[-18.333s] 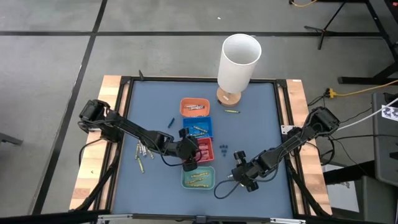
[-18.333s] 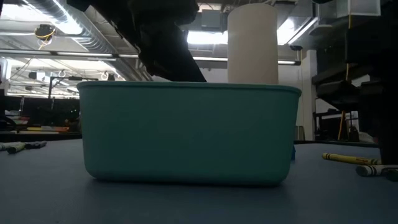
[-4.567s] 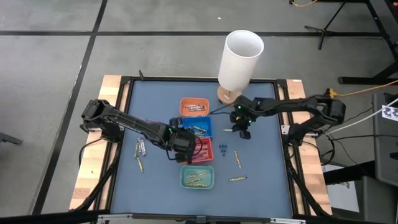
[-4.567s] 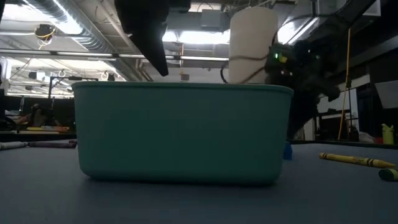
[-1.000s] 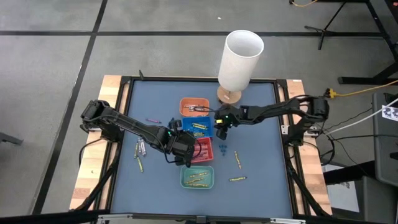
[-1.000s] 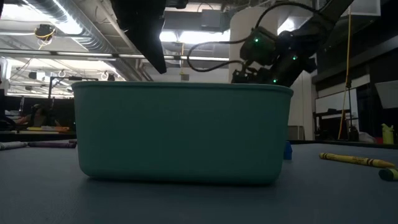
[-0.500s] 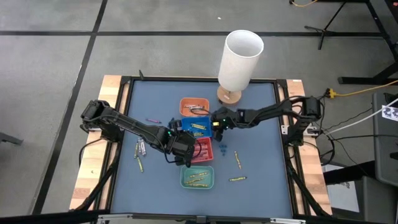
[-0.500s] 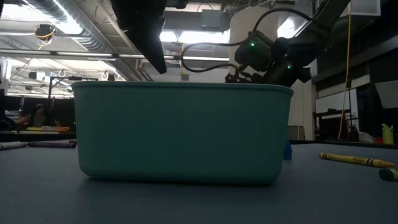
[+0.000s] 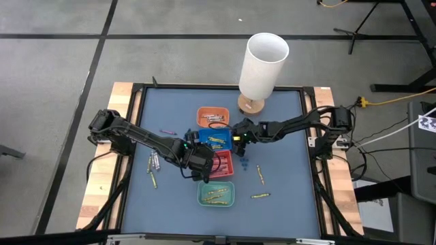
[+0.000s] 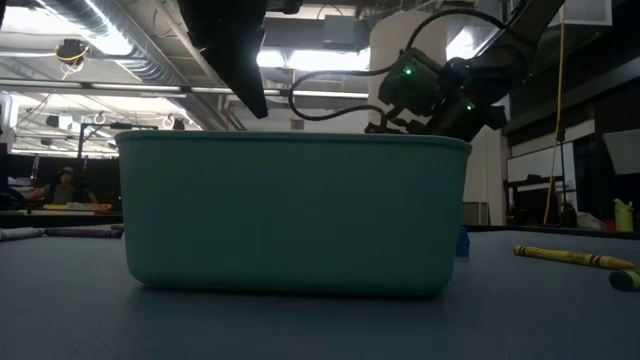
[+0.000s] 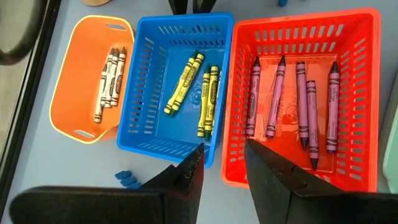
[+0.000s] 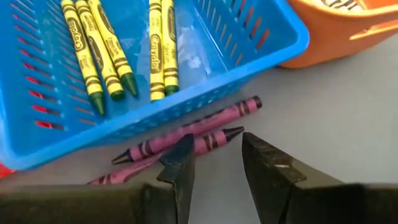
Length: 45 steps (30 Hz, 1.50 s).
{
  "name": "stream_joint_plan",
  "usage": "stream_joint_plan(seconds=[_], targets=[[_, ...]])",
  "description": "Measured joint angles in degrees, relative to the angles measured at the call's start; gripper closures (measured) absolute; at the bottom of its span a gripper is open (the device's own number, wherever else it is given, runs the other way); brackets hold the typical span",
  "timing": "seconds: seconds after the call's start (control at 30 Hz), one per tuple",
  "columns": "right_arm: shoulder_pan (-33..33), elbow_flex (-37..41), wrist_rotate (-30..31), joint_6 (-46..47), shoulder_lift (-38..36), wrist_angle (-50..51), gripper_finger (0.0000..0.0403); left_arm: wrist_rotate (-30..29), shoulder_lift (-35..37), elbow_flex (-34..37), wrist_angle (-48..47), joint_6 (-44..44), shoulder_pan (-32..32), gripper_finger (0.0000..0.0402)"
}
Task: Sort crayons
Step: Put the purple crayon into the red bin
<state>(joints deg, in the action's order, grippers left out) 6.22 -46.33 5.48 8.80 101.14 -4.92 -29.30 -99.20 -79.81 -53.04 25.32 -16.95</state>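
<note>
Blue-grey matted table (image 9: 286, 170), four mid-surface plastic trays; parted left gripper (image 11: 222, 163), parted right gripper (image 12: 214, 152) over purple wax crayons (image 12: 186, 134).

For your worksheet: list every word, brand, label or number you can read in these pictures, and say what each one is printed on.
"Crayola": on the wrappers of the yellow crayons in the blue tray, right wrist view.
Purple crayons beside that tray: the wrapper print is too blurred to read.
Crayons in the red tray and orange tray, left wrist view: the print is too small to read.
Nothing else is readable.
</note>
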Motion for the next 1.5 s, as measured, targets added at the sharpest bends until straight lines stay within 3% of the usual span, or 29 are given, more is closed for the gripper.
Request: stream_joint_plan(seconds=[0.3,0.53,0.7,0.83,1.03,1.27,1.5], targets=[[0.15,-0.12,0.42,-0.11,-0.8,4.64,0.0272,0.0,0.0,0.0,0.0,0.0,0.0,0.0301],[0.16,-0.55,6.03,-0.05,-5.18,10.06,0.0272,0.0,0.0,0.0,0.0,0.0,0.0,0.0302],[0.13,-0.55,-0.52,1.34,-5.25,6.16,0.0272,-0.02,0.0,0.0,0.05,0.0,-0.01,0.0301],[-0.38,-0.52,-1.56,1.71,-4.13,5.62,0.0272,0.0,0.0,0.0,0.04,0.02,0.0,0.0302],[-2.22,-0.54,1.17,2.11,-1.75,5.91,0.0272,0.0,0.0,0.0,0.11,0.02,0.0,0.0302],[-4.13,-0.55,10.06,3.65,-1.5,8.48,0.0272,0.0,0.0,0.0,0.17,0.04,0.0,0.0301],[-4.37,-0.61,10.51,7.85,-1.51,11.97,0.0272,0.0,0.0,0.0,0.18,0.06,-0.02,0.0301]])
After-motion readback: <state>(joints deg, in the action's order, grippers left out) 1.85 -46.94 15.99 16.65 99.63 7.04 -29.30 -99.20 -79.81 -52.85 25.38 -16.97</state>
